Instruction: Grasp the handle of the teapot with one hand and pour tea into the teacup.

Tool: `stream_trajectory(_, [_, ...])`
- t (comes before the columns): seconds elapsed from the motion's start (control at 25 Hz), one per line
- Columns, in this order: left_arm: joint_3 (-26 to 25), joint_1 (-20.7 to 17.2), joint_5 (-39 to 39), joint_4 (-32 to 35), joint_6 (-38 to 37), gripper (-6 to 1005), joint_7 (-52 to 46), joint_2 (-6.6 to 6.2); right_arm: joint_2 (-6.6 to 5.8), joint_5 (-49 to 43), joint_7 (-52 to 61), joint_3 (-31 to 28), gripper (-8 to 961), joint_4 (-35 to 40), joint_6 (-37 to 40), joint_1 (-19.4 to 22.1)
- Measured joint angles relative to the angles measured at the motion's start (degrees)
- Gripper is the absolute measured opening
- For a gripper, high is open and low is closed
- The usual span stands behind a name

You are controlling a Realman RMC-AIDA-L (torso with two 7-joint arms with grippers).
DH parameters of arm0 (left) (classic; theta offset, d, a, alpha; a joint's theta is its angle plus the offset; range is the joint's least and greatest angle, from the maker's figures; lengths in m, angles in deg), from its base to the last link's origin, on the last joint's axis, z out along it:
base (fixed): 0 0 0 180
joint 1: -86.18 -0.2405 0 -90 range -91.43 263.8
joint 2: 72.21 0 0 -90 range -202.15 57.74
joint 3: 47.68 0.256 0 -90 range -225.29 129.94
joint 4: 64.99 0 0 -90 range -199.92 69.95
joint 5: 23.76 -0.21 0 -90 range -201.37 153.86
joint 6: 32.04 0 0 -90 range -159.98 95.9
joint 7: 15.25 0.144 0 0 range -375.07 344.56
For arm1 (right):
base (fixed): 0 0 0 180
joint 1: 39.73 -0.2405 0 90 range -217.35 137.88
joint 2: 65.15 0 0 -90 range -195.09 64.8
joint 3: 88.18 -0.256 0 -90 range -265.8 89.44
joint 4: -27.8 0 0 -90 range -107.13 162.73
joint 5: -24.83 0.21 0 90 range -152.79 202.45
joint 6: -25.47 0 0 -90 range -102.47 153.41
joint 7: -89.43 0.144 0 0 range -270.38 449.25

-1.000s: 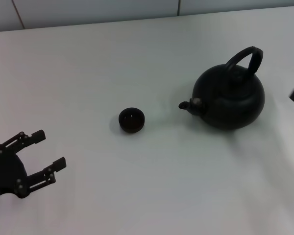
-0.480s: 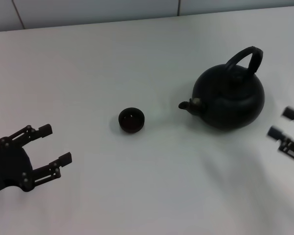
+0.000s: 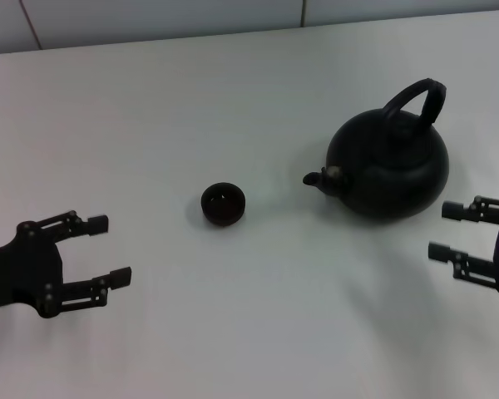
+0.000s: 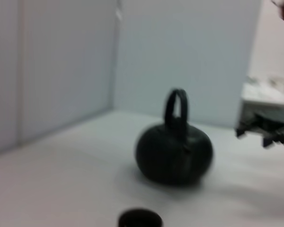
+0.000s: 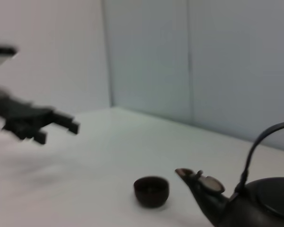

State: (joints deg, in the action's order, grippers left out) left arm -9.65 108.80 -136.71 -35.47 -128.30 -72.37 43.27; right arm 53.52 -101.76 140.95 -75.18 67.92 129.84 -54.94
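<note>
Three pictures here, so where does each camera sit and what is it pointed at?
Head view: above, looking down on the table, teapot and teacup; left hand and right hand both show, open.
Left wrist view: low, facing the teapot; the right hand shows beyond.
Right wrist view: low, facing the teacup; the left hand shows beyond.
All three share the teapot and teacup.

Even, diffuse overhead light on white matte table (image 3: 150, 108); no glare. Soft faint shadows beside squat matte-black teapot (image 3: 388, 164) and small dark cup (image 3: 223, 204). Both wrist views blurred, soft-focused.
</note>
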Motion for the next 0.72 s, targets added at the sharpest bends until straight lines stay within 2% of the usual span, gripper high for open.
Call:
stream_trajectory(0.04, [0.0,0.0,0.0,0.0,0.0,814,0.0,0.00,-0.20,-1.7,1.1,0.5,595,1.5,0.6,-0.9])
stream_trajectory(0.08, [1.8,3.9,-5.2,0.4,-0.9,814,-6.0,-2.26,-0.44,-3.3,2.4,1.2,595,3.0,1.0,-1.8])
stream_trajectory(0.12, [2.4,5.4,-7.3,0.8,-1.3,814,-8.5,-2.93,-0.86,-4.8,3.9,2.3,595,4.2,1.3,-2.8])
stream_trajectory(0.2, [2.9,6.9,-9.6,1.6,-1.8,814,-10.8,-3.33,-1.58,-7.2,6.9,4.7,595,5.6,1.7,-4.6])
stream_trajectory(0.32, [3.0,8.2,-11.6,3.5,-2.9,814,-12.8,-3.01,-1.93,-8.6,8.9,7.2,595,6.9,1.8,-5.8])
stream_trajectory(0.52, [2.8,8.6,-11.6,4.6,-3.3,814,-13.3,-1.79,-1.75,-8.7,9.1,8.4,595,7.8,1.4,-6.6])
stream_trajectory(0.72, [2.6,8.7,-11.4,5.4,-3.0,814,-13.2,-1.53,-1.72,-8.6,9.1,8.5,595,7.8,1.1,-7.3])
